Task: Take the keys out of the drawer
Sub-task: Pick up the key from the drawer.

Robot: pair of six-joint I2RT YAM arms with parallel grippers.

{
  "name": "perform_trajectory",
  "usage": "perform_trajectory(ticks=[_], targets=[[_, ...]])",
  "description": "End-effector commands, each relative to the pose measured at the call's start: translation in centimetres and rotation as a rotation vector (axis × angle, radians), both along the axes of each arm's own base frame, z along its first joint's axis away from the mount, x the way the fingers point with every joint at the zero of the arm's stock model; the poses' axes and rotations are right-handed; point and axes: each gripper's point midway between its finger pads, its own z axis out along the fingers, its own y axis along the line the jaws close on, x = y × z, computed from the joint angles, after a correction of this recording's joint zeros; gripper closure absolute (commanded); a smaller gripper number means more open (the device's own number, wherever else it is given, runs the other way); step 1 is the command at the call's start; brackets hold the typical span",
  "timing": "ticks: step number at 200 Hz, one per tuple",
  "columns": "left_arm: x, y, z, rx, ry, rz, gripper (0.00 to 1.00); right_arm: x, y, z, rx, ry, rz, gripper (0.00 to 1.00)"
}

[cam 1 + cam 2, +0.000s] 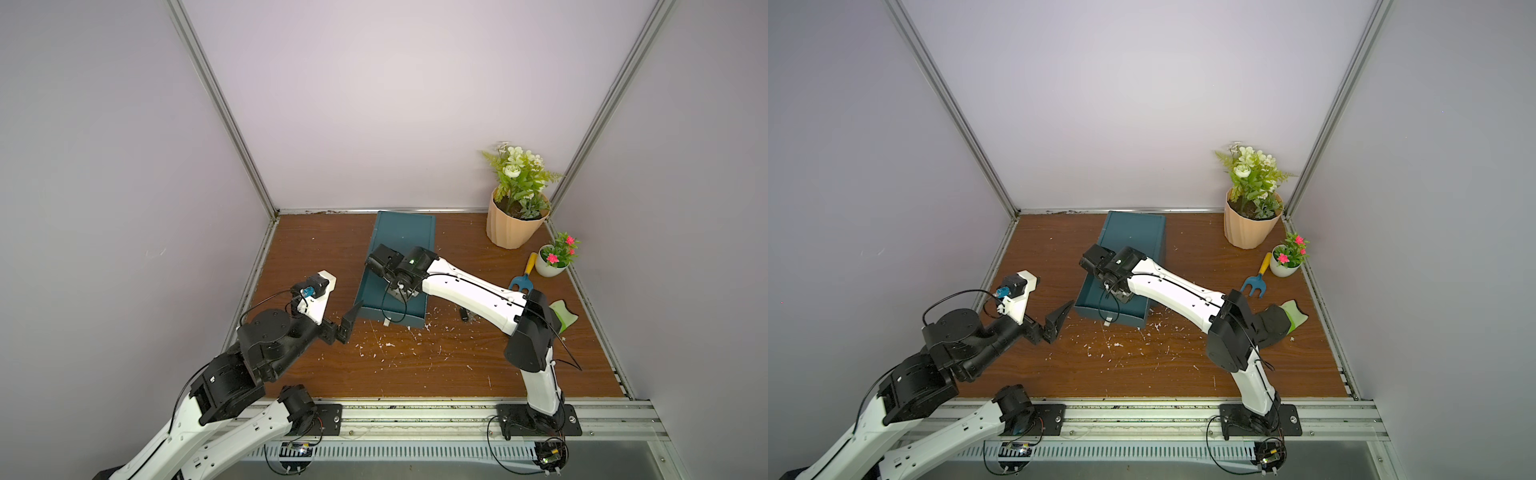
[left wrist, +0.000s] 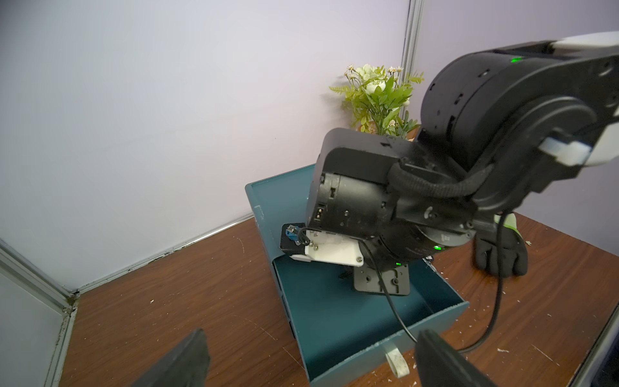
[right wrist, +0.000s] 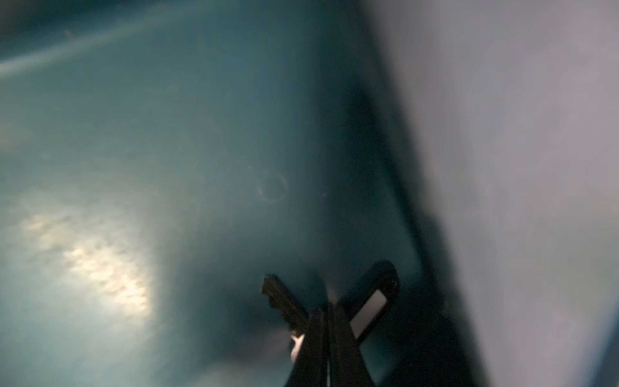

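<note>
The teal drawer stands pulled out from its teal cabinet in both top views. My right gripper reaches down inside it and is shut on the keys, a dark key with a dark tag that has a white label. From above, the right wrist hides the fingers and the keys. My left gripper hovers open and holds nothing, just off the drawer's front left corner. The left wrist view shows the drawer between its two fingers.
A peach pot with a green plant and a small white pot with pink flowers stand at the back right. A blue garden fork, a black-and-green glove and a small dark object lie right of the drawer. White crumbs litter the table.
</note>
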Motion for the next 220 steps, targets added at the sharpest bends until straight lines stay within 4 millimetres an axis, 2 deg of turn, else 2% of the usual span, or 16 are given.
perform_trajectory(ticks=[1,16,56,113,141,172,220], targets=[[0.1,0.1,1.4,-0.033,-0.022,0.013,0.01,-0.3,-1.3,1.1,0.015,-0.017,-0.032,0.91],[0.1,0.1,1.3,-0.032,-0.02,0.014,0.01,-0.6,-0.6,0.3,0.041,0.021,-0.016,0.91],[0.1,0.3,1.3,-0.039,-0.015,0.022,0.01,-2.3,2.7,-0.9,0.141,0.121,0.071,0.91],[0.0,0.4,1.3,-0.04,-0.016,0.022,0.01,-2.9,7.6,-1.3,0.23,0.192,0.161,0.9],[0.0,0.5,1.2,-0.037,-0.017,0.023,0.01,-1.8,8.6,0.5,0.265,0.142,0.156,0.9],[0.0,0.4,1.2,-0.039,-0.018,0.022,0.01,-0.9,8.5,2.7,0.282,0.083,0.145,0.89],[0.2,0.1,1.2,-0.029,-0.016,0.013,0.01,-0.7,8.3,6.2,0.35,0.046,0.142,0.77]])
